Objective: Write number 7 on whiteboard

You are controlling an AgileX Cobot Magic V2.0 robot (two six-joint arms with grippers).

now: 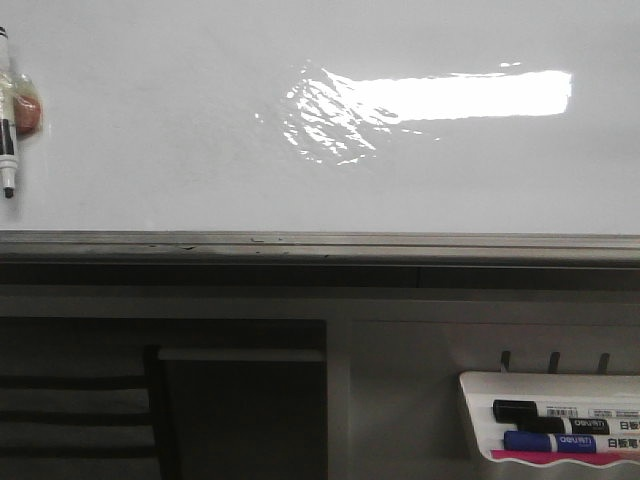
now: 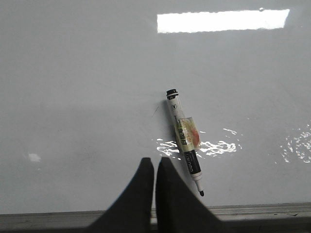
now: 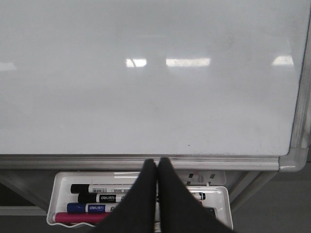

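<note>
The whiteboard (image 1: 200, 150) is glossy white with a bright glare patch and a grey metal lower edge (image 1: 320, 243). No number 7 or any other mark shows on it. An uncapped black marker (image 1: 8, 120) with a taped label sticks to the board at the far left, tip down. In the left wrist view the marker (image 2: 184, 141) lies just beside my left gripper (image 2: 155, 159), which is shut and empty, with its fingertips apart from the marker. My right gripper (image 3: 156, 160) is shut and empty, in front of the board's lower edge above the marker tray (image 3: 58, 182). Neither gripper shows in the front view.
A small white tray (image 1: 472, 420) hangs below the board at the right and holds two black markers (image 1: 550, 410), a blue marker (image 1: 550, 441) and a pink item. The board's right corner frame (image 3: 294, 160) is near the right gripper. Dark shelving sits below the board at the left.
</note>
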